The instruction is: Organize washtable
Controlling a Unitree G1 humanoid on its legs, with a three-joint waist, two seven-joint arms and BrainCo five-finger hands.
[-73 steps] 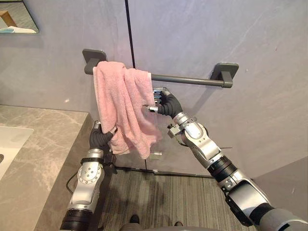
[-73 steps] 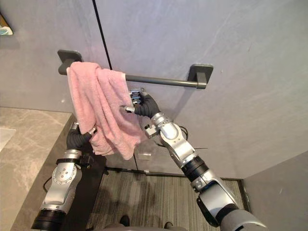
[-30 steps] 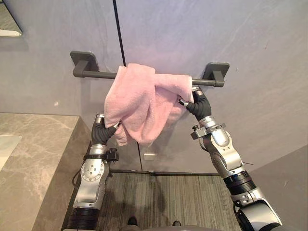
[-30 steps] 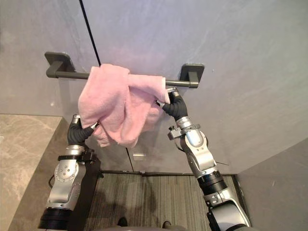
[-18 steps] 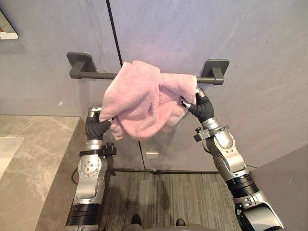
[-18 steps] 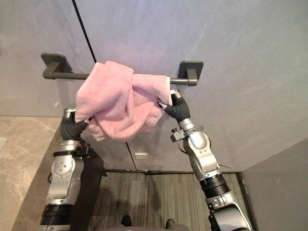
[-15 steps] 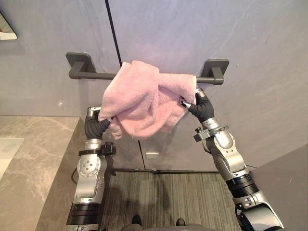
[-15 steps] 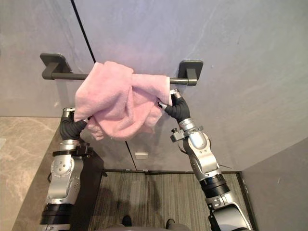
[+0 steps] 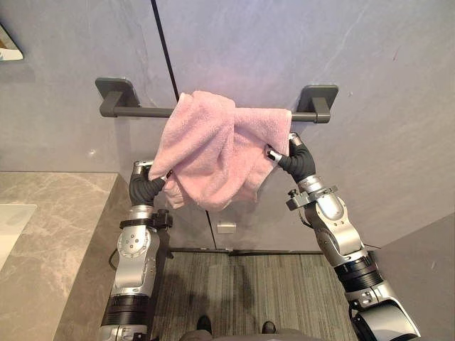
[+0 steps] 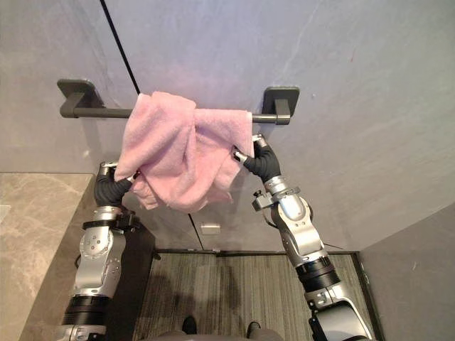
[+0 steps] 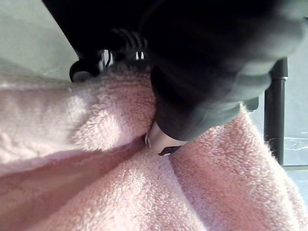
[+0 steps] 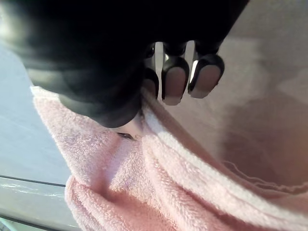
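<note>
Over the rail (image 9: 135, 111) the towel (image 9: 217, 153) hangs bunched; my left hand (image 9: 146, 186) and right hand (image 9: 291, 160) each pinch an edge to spread it.

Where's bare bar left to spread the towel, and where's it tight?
Bare: the towel bar between its left bracket and the bunched pink towel; also the stone counter lower left. Crowded: the towel runs nearly to the right bracket, where the right hand pinches its edge; the left hand grips its lower left fold.
</note>
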